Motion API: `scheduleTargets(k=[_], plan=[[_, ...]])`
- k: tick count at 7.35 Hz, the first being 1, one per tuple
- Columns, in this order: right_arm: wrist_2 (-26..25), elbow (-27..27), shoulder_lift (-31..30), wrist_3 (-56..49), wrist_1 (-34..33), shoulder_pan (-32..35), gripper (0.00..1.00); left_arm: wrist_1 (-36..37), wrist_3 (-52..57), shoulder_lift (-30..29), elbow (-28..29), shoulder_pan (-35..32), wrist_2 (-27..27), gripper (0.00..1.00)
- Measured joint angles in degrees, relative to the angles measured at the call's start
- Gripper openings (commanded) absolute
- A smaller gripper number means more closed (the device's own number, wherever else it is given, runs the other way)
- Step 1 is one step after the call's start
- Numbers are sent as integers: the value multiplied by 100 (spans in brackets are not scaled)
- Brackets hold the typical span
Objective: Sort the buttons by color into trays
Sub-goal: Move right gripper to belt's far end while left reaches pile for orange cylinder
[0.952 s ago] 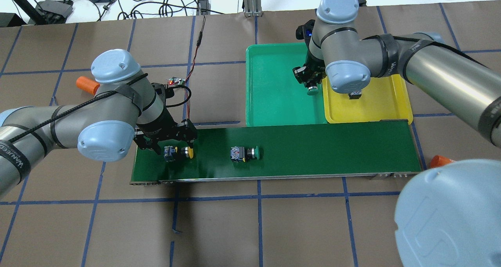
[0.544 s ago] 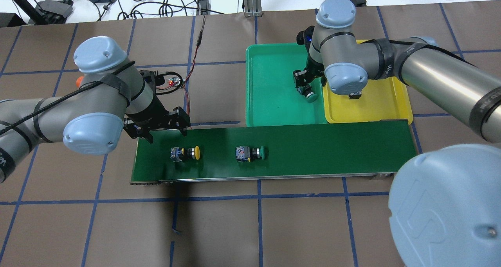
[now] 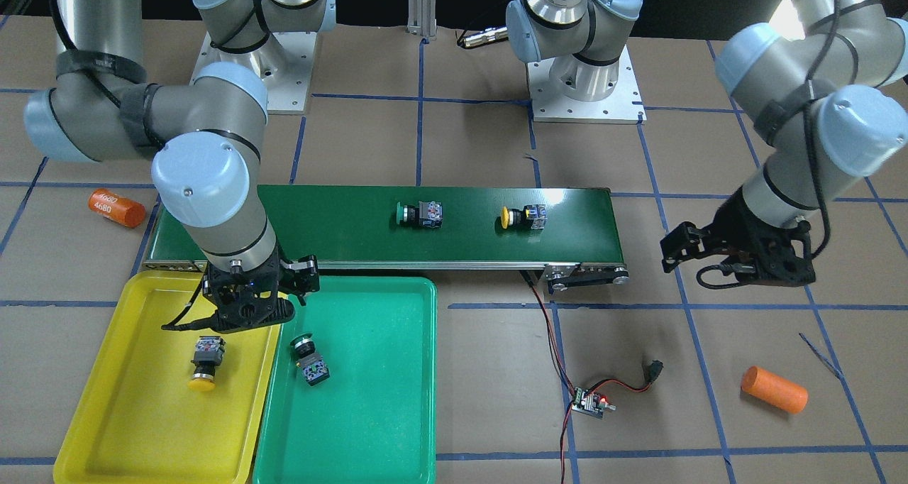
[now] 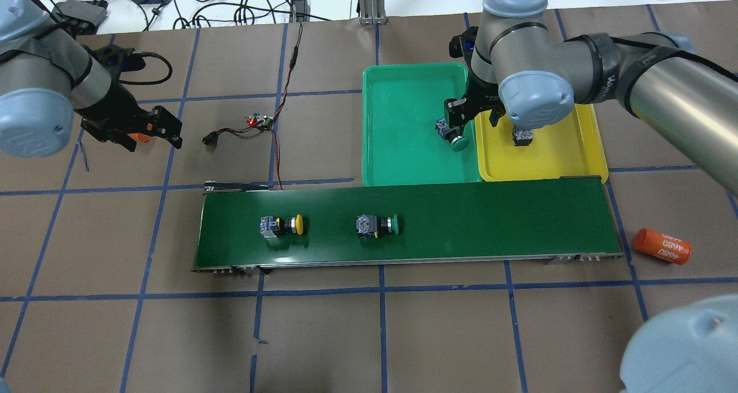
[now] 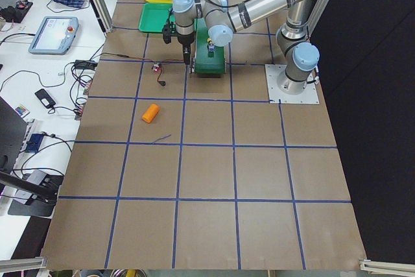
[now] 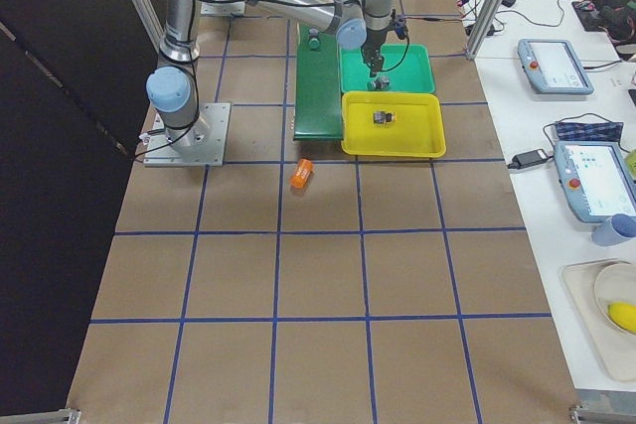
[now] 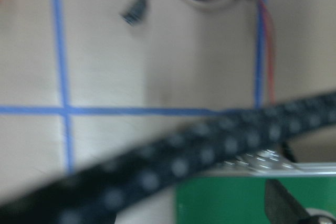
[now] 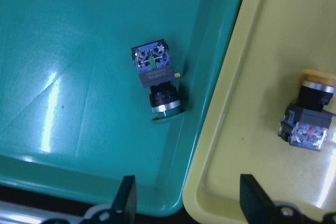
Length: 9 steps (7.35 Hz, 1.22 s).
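I work in a robotics lab: my grid-taped desk (image 4: 323, 335), a conveyor belt (image 4: 490, 220), teach pendants (image 6: 554, 67) alongside (cables (image 4: 253, 4) tangled too).

A long dark green conveyor belt (image 4: 461, 220) is laid across the middle of the brown, blue-gridded bench (image 4: 346, 335). In the overhead view an orange cylinder (image 4: 662, 246) is seen lower right, and a wired circuit board (image 4: 260, 120) upper left of centre.

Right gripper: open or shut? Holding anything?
Open, empty. In the right wrist view the right gripper has its fingers spread wide, and the green button lies free on the green tray.
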Motion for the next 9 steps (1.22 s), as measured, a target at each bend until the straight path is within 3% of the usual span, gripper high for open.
scheduleTargets(k=[1,5,7,9], plan=[[-2,277,-322,-204,117,-87,73,19,557,-347,364,239,1,100],[56,2266,-1723,-1331,-81,-784,74,491,1637,-1875,1940,469,5,100],[29,2524,-1836,-2413,-353,-846,74,570,1861,-2521,2507,503,-43,100],[77,2546,-1853,-4317,-556,-863,74,760,1964,-2977,2742,510,-75,100]])
